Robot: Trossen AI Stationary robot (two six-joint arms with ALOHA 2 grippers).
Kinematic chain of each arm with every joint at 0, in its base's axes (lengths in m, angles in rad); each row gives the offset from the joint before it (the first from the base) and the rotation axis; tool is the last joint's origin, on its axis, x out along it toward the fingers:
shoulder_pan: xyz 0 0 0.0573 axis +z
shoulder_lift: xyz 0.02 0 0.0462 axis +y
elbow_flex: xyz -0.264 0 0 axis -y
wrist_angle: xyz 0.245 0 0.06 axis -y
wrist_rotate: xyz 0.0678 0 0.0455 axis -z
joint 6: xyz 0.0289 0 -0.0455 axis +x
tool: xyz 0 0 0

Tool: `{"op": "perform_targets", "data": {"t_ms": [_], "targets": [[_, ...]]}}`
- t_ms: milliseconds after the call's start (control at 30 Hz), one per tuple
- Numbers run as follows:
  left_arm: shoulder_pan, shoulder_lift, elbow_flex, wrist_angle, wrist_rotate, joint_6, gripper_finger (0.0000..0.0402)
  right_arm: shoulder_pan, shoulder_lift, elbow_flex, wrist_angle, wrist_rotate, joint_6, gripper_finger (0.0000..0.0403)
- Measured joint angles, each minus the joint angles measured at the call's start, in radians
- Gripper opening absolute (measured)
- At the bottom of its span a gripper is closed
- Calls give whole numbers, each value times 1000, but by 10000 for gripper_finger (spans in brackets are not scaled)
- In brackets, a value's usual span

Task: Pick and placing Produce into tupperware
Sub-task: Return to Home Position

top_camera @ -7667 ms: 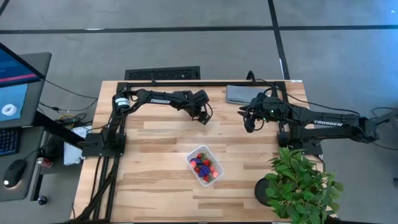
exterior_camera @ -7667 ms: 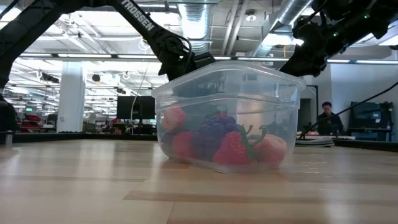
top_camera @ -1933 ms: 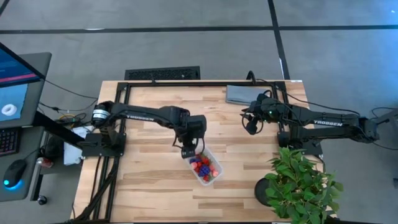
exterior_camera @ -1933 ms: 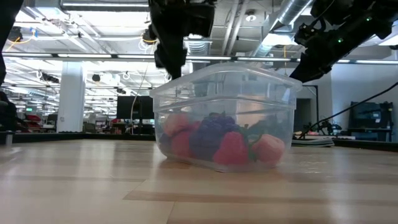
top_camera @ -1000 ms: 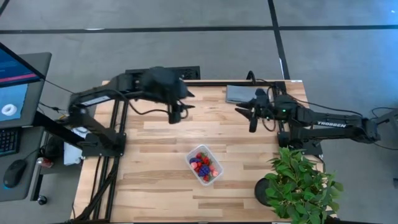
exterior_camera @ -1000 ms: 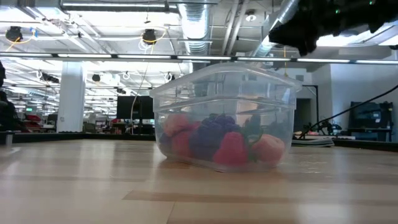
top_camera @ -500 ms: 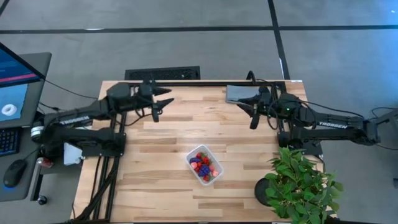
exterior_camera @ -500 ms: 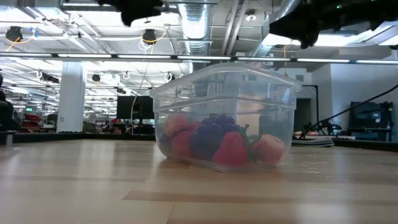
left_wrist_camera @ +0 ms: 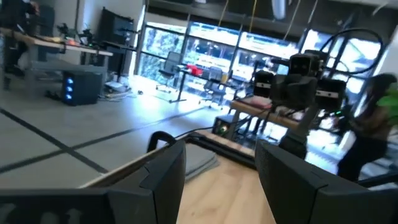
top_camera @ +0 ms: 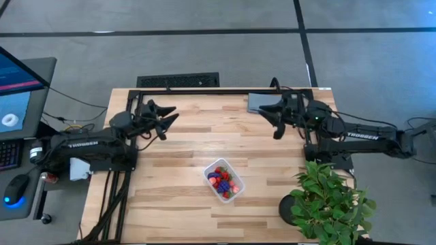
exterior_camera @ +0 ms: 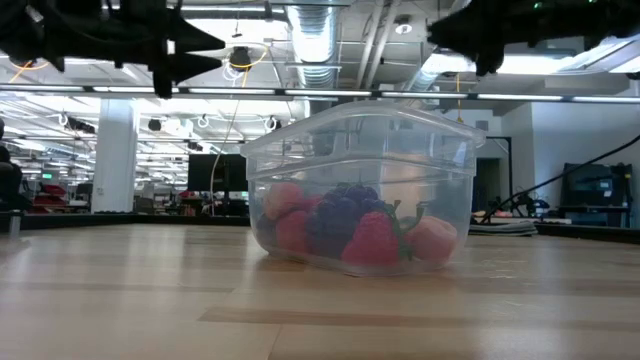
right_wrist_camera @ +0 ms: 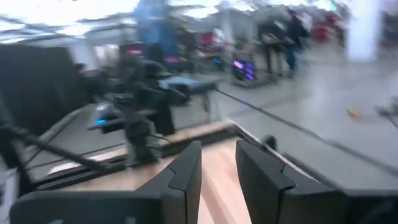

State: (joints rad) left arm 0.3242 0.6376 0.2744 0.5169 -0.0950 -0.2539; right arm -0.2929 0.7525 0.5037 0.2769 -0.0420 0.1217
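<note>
The clear tupperware (top_camera: 224,180) stands on its base on the wooden table, midway between left and right and toward the near edge. In the low view the tupperware (exterior_camera: 365,190) holds the produce (exterior_camera: 345,225), red and pink pieces around a dark purple one. My left gripper (top_camera: 163,112) is up at the table's far left, level, open and empty, its fingers (left_wrist_camera: 168,168) partly spread. My right gripper (top_camera: 271,117) hovers at the far right, level. A narrow gap shows between its fingers (right_wrist_camera: 189,171), with nothing in it. Both grippers are well clear of the tupperware.
A folded grey cloth (top_camera: 261,102) lies at the far right edge, under my right arm. A green potted plant (top_camera: 328,201) stands at the near right corner. Bare wood lies left of the tupperware and in front of it. A monitor (top_camera: 17,88) stands off the left side.
My left gripper has swung from low over the table's far middle toward the left edge and come up. It has tipped from pointing downward to about level and has rolled. It stays open and empty. The tupperware and produce have not moved.
</note>
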Motion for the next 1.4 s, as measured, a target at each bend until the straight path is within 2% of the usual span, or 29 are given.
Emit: {"op": "perform_targets", "data": {"t_ms": [167,333,500,700,800,900,1033,1400], "targets": [[-52,-77,-68,34,-17,-45,183,44,-1,0,49,-24,-93,122],[-140,-139,-85,26,-117,-37,183,25,-1,0,52,-21,-104,122],[-228,-149,-85,11,-227,2,183,-7,-1,0,53,-26,-104,122],[-308,-147,-85,-42,-334,47,183,-39,-1,0,53,-105,-107,122],[-334,-160,-116,6,-388,82,183,-56,-1,0,48,-141,-104,122],[-350,-202,-165,73,-385,114,183,-67,-10,-9,47,-173,-104,122],[-362,-293,-214,95,-362,154,183,-88,-98,-41,62,-183,-104,122],[-364,-565,-215,-124,-337,226,183,-166,-495,-118,-128,-191,-74,122]]}}
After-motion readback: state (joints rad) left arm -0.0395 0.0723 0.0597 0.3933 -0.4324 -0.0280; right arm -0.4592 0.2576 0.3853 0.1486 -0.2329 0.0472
